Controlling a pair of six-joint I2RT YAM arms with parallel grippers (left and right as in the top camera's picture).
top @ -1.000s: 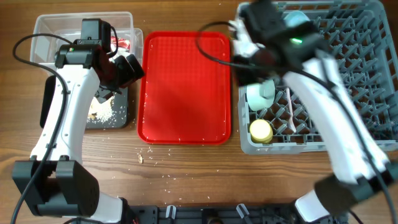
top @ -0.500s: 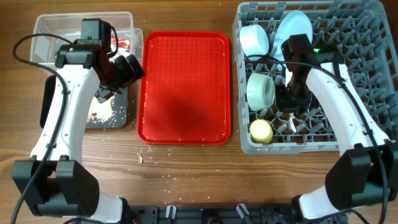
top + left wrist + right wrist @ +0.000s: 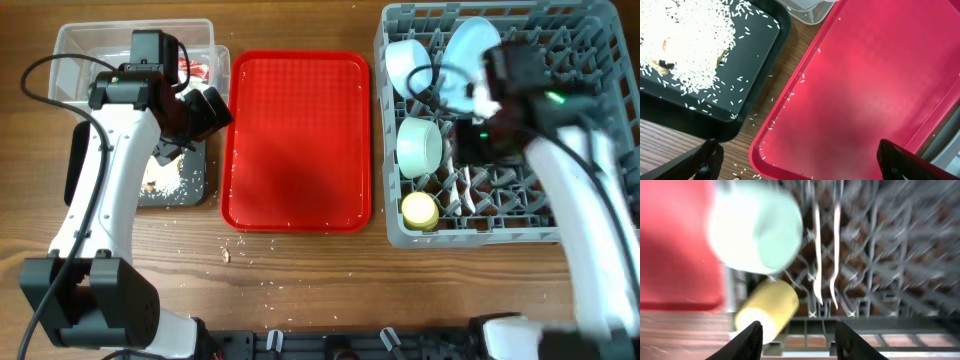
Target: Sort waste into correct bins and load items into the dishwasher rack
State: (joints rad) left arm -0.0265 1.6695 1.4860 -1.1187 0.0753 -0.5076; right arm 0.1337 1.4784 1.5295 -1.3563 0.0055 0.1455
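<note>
The grey dishwasher rack at the right holds the pale blue plate, small pale blue bowl, pale green bowl, yellow cup and white cutlery. The right wrist view shows the green bowl, the cup and the two knives in the rack. My right gripper is open and empty above the rack's front. My left gripper is open and empty over the red tray's edge. The black tray holds food scraps. The clear tub holds the red-and-white wrapper.
The flat red tray lies between the bins and the rack, with a few rice grains on it. Crumbs are scattered on the wooden table in front of it.
My right arm swung from the rack's back left, dipped to the cutlery, and now sits higher and to the right. The left arm has not moved.
</note>
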